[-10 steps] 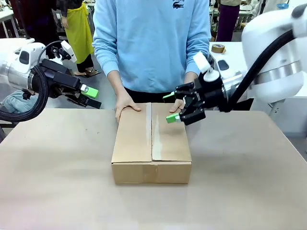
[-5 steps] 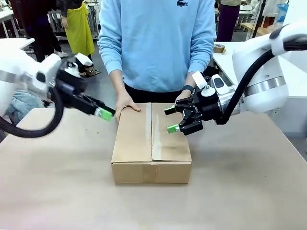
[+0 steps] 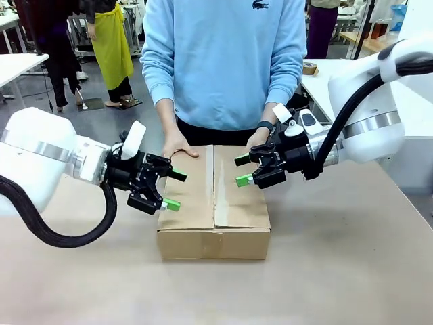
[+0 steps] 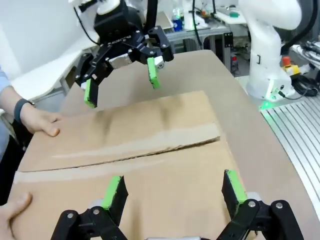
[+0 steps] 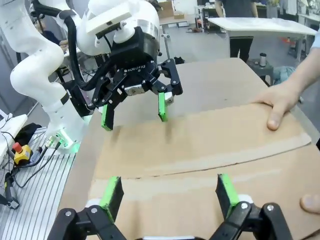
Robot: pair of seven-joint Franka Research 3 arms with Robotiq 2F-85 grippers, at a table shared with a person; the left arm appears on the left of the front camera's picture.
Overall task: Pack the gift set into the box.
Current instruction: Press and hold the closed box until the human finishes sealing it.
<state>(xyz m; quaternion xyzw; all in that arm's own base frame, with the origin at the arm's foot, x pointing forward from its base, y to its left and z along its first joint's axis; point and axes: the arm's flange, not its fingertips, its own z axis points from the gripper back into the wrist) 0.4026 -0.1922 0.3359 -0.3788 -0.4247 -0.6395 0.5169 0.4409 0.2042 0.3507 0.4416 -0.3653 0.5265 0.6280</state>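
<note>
- Brown corrugated box is sitting on the table with its flaps lying shut; the person's hands are resting on its far edge.
- Left gripper and right gripper are flanking it, jaws spread, empty.
- Gift set is probably lying inside. Closing step is in hand, calling for pressing the flaps flat.
</note>
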